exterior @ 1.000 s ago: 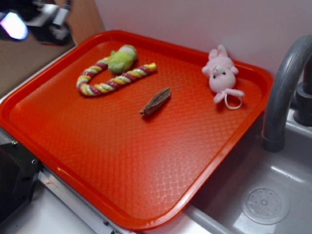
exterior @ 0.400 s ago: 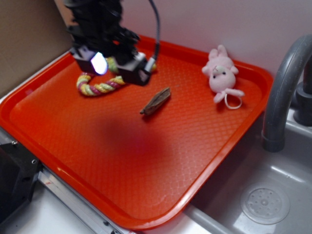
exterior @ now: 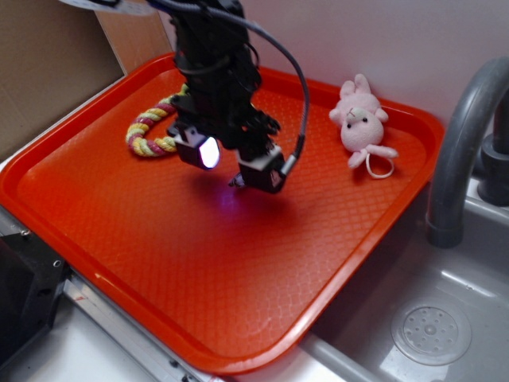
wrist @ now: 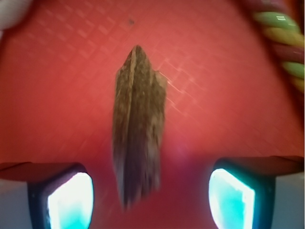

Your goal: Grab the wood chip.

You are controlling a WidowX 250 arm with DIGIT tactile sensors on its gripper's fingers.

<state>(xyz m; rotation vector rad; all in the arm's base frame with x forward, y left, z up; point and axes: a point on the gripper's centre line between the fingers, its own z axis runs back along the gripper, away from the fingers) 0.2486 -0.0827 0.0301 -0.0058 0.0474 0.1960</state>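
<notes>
Your pincer (wrist: 150, 198) is hanging apart, astride the chip (wrist: 137, 129). It's looking light, stiff, rough; you're best pinching its thin midsection.

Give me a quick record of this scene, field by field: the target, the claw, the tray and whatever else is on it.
target: wood chip, lying flat on the tray, lengthwise between the fingers in the wrist view
claw: claw open, one glowing finger on each side of the chip, not touching it
surface: orange tray
other items: striped rope toy at the tray's far left, pink plush bunny at the far right
beside tray: grey faucet and sink
</notes>
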